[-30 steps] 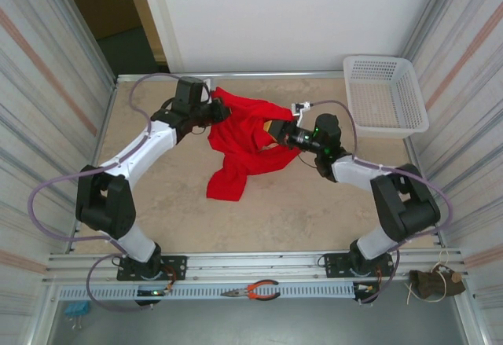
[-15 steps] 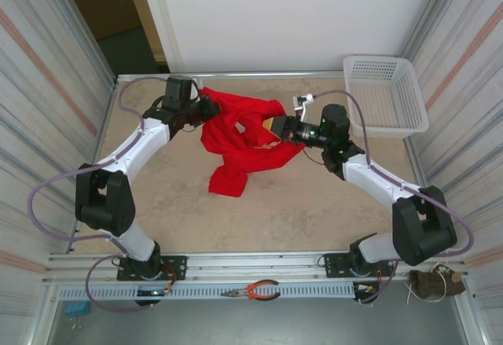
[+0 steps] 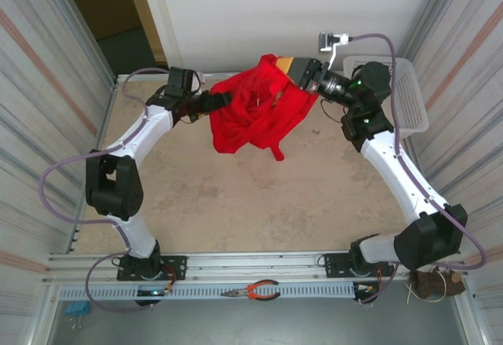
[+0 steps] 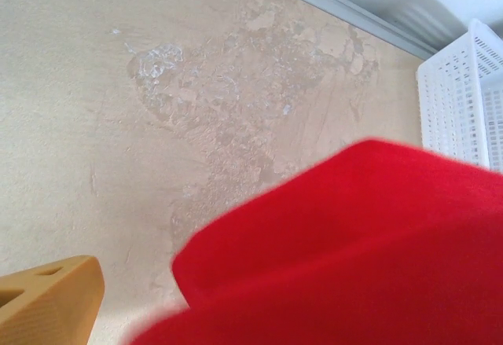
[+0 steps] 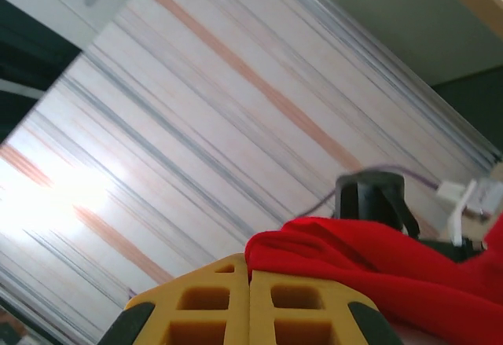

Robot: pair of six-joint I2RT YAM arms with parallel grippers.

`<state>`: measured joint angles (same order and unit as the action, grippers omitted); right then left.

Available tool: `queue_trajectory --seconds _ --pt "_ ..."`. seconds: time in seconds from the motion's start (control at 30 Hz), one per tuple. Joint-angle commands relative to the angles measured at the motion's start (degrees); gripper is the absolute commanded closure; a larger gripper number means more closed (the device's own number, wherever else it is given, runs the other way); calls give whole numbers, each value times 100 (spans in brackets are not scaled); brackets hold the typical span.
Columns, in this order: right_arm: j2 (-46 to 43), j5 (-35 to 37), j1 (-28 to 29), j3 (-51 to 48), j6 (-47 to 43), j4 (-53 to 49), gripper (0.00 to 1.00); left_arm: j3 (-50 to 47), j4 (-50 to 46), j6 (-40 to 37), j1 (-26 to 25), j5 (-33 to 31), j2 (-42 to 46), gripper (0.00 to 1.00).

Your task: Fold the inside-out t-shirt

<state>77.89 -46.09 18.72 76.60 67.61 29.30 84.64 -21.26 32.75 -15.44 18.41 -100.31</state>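
The inside-out t-shirt (image 3: 255, 117) is a bright red bunch hanging in the air over the back middle of the table. My right gripper (image 3: 292, 68) is raised high at the back and holds the shirt's top edge. In the right wrist view its yellow fingers (image 5: 204, 306) are pressed together, with a red fold (image 5: 354, 258) pinched at their tips. My left gripper (image 3: 206, 103) sits at the shirt's left side. In the left wrist view one yellow finger (image 4: 47, 302) stands far out at the bottom left corner. Loose red cloth (image 4: 354, 251) hides the other finger.
A white plastic basket (image 3: 410, 101) stands at the back right corner, partly behind the right arm, and it is also seen as the basket (image 4: 464, 93) in the left wrist view. Striped walls close both sides. Pliers (image 3: 251, 290) lie on the front rail.
The right gripper rose and swung toward the back, lifting the shirt off the table. The left gripper opened and let go of the cloth it was holding.
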Motion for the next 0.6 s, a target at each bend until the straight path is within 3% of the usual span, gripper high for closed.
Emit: queue_trajectory --seconds 0.0,0.37,0.47,0.53,0.57 --pt "248 147 -114 416 579 611 100 -231 -126 -212 158 -69 754 1" --pt "569 419 -315 906 903 547 100 -1632 142 165 99 -386 2842 1" --pt "536 572 -316 809 868 397 100 -1488 -125 -3 -230 -837 3033 1" --pt "522 642 -325 754 880 353 100 -1523 -392 -51 -89 -1217 2942 1" --pt "520 657 -325 739 885 328 100 -1525 -522 6 178 -942 2739 1"
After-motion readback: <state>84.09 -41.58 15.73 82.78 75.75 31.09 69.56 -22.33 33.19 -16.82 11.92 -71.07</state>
